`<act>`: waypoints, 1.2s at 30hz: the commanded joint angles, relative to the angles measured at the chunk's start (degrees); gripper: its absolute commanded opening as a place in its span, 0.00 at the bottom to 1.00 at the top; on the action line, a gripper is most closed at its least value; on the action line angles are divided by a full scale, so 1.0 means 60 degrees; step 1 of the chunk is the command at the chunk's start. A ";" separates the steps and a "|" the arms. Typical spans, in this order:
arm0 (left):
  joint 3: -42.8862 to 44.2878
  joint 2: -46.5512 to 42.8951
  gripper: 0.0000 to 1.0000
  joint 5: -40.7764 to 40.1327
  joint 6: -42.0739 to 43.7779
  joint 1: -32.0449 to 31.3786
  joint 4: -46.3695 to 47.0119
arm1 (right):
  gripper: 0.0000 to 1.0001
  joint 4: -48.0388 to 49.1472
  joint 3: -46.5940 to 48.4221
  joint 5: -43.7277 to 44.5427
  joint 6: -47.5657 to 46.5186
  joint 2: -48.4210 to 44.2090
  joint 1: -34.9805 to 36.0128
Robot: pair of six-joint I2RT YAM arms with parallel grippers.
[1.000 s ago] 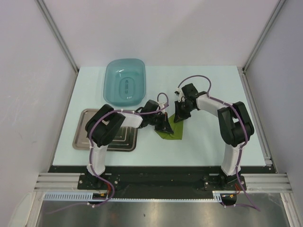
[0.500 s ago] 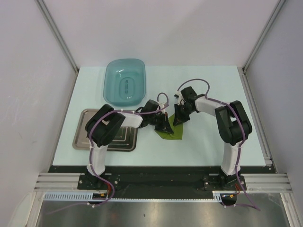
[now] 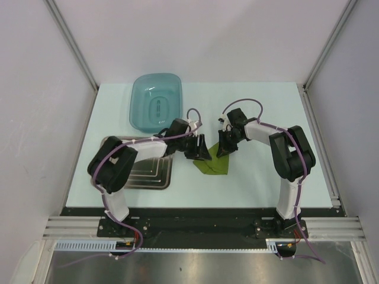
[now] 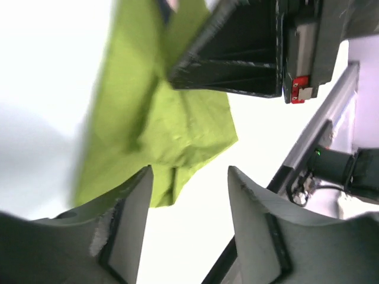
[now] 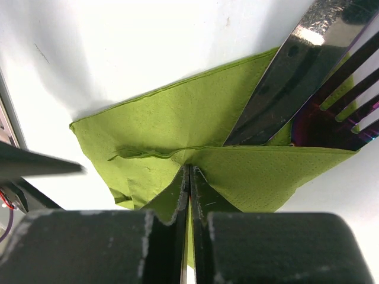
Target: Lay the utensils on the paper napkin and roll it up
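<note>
Right gripper [image 5: 189,177] pinches a napkin [image 5: 154,136] fold, we judge to hold it wrapped over the utensils [image 5: 284,83]; left gripper [image 4: 189,177] hangs open just beside the napkin.

Pale white table [image 3: 237,192], plain grey walls [image 3: 201,35] left, far and right, aluminium corner posts [image 3: 70,41], steel shelf [image 3: 195,269] along the near edge, soft even light

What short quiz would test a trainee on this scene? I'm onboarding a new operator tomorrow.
1. Pick one: the right gripper is shut on A) the thin olive-green paper napkin, B) the teal plastic basin, C) the steel tray.
2. True or false: a slim dark, purple-sheened fork lies on the napkin.
3. Fill in: the jaws of the left gripper stand ____.
Key: 1 A; 2 true; 3 open.
</note>
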 commanded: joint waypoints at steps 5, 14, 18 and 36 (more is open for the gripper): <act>-0.0448 -0.0477 0.64 -0.0808 0.1009 0.0992 -0.1864 | 0.02 -0.0048 -0.0635 0.1438 -0.0500 0.0892 0.0213; -0.0170 0.1075 0.62 0.0347 0.0336 0.0583 -0.0432 | 0.02 -0.0062 -0.0591 0.1394 -0.0485 0.1067 0.0213; 0.0122 0.1632 0.62 0.1183 -0.0293 0.0348 0.0859 | 0.02 -0.0048 -0.0576 0.1394 -0.0455 0.1082 0.0183; 0.1061 0.2293 0.62 0.1331 0.0408 0.0801 0.1359 | 0.02 0.0025 -0.0591 0.1350 -0.0397 0.1170 0.0198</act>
